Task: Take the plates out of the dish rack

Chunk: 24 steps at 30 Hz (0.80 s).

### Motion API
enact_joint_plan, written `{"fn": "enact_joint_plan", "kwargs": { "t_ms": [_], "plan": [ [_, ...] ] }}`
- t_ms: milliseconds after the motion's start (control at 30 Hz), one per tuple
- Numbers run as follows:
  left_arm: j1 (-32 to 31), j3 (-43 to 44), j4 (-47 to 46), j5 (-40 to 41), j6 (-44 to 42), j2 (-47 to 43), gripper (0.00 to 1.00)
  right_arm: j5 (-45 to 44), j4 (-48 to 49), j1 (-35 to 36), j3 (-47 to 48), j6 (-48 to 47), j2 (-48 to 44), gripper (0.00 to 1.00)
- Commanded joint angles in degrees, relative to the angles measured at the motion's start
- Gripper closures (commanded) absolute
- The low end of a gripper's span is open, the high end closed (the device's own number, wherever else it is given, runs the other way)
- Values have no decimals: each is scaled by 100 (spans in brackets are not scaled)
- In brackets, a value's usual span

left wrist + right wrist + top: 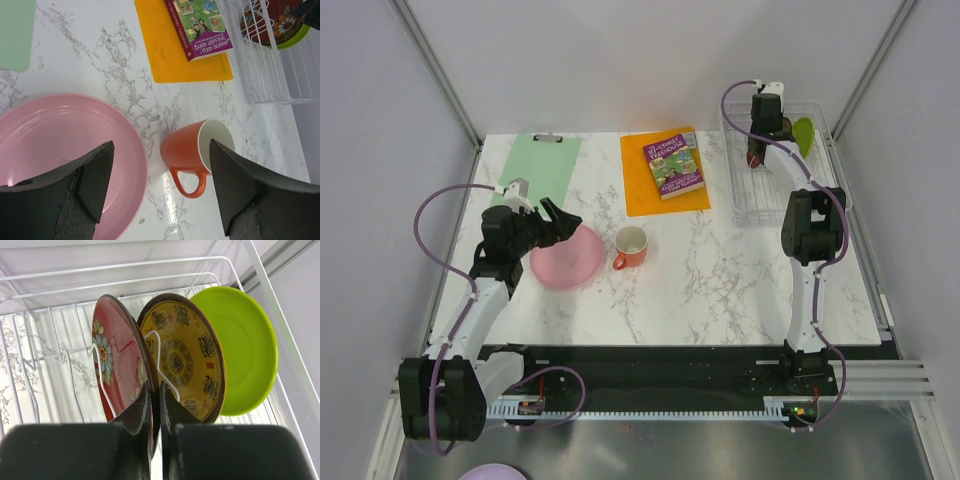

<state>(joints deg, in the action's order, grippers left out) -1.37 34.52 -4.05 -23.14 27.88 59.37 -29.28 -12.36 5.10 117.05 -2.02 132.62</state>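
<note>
- Right gripper (155, 392) pinched on red plate (112, 365) rim, probably gripped; plate upright in rack (120, 284), edge toward wrist.
- Left gripper (161, 150) wide open, empty, well away from rack.

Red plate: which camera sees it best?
The right wrist view: the red plate stands close, face showing. The left wrist view shows a piece behind rack bars; the top view, only a sliver.

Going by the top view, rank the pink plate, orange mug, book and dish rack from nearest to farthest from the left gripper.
1. The pink plate, at the left gripper, partly under it.
2. The orange mug, just right of the plate.
3. The book, on the orange mat farther back.
4. The dish rack, far right back corner.
</note>
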Motion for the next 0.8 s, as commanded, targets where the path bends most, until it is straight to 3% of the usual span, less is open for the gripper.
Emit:
{"fn": "enact_joint_plan", "kwargs": {
  "t_ms": [0, 233, 500, 767],
  "plan": [
    [5, -33, -306, -147, -213, 13, 17, 220, 216, -44, 90, 0, 142, 95],
    [5, -86, -324, -130, -186, 13, 17, 326, 269, -53, -60, -87, 72, 100],
    [5, -104, -333, -130, -107, -14, 18, -1377, 1639, 289, -989, -1045, -728, 100],
    [5, -104, -219, -130, -98, -224, 18, -2319, 2826, 544, -1694, -1941, -1493, 100]
  ]
}}
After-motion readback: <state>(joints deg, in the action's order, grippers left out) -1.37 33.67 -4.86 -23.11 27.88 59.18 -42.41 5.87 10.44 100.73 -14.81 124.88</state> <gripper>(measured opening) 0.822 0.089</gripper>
